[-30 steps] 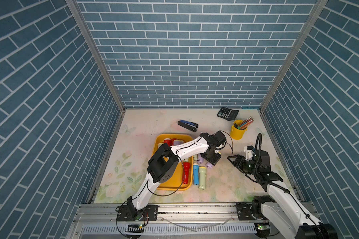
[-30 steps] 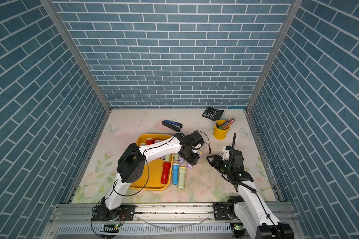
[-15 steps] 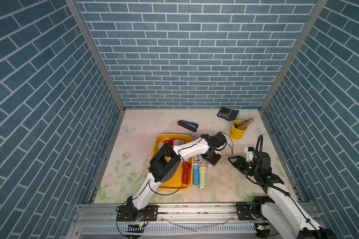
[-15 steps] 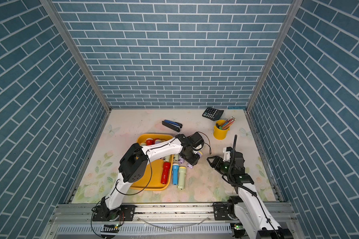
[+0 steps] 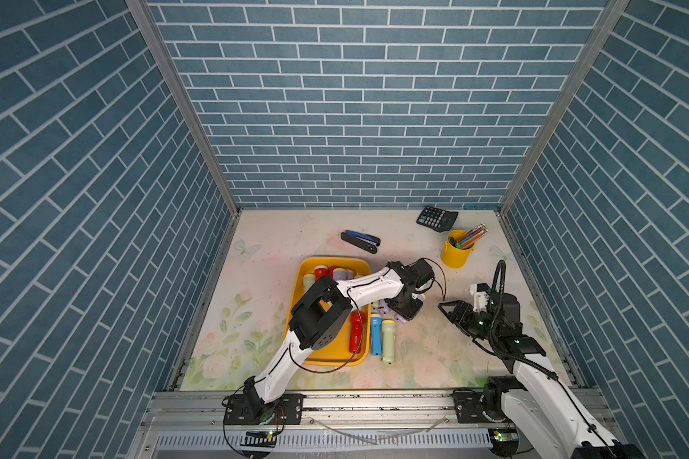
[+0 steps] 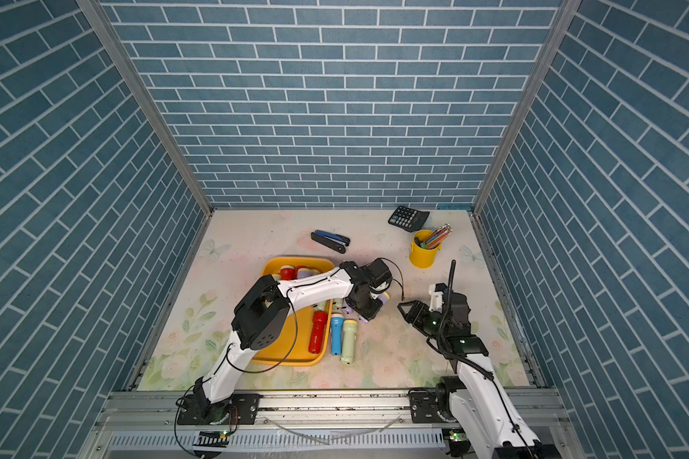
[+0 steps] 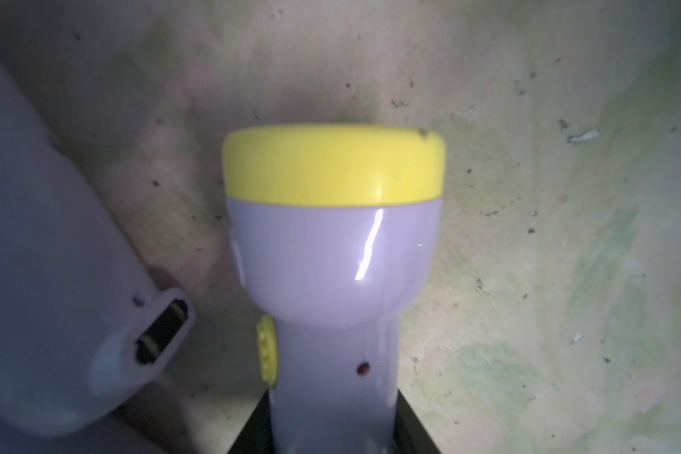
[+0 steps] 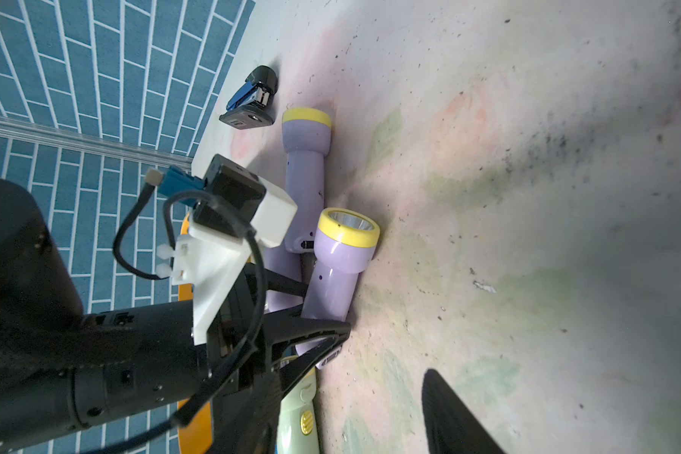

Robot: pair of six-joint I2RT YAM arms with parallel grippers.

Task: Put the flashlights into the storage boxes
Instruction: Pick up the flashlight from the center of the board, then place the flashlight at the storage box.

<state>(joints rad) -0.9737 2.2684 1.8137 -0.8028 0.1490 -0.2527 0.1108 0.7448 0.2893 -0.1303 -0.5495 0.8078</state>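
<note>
My left gripper [image 5: 406, 308] reaches down just right of the yellow-orange storage box [image 5: 331, 260]. Its fingers press both sides of a lilac flashlight [image 7: 335, 255] with a yellow head, which still lies on the mat [image 8: 339, 267]. A second lilac flashlight [image 8: 305, 169] lies beside it. On the mat by the box lie a blue flashlight [image 5: 376, 334] and a pale green flashlight [image 5: 388, 337]. A red flashlight [image 5: 357, 332] and several others are in the box. My right gripper [image 5: 452, 312] hovers open to the right, holding nothing.
A black and blue stapler [image 5: 359, 240] lies behind the box. A calculator [image 5: 436, 217] and a yellow pencil cup [image 5: 457, 254] stand at the back right. Brick-patterned walls close in three sides, and a metal rail runs along the front.
The left gripper's jaws have narrowed onto the lilac flashlight's handle while the arm stayed in place. The right arm has shifted only slightly.
</note>
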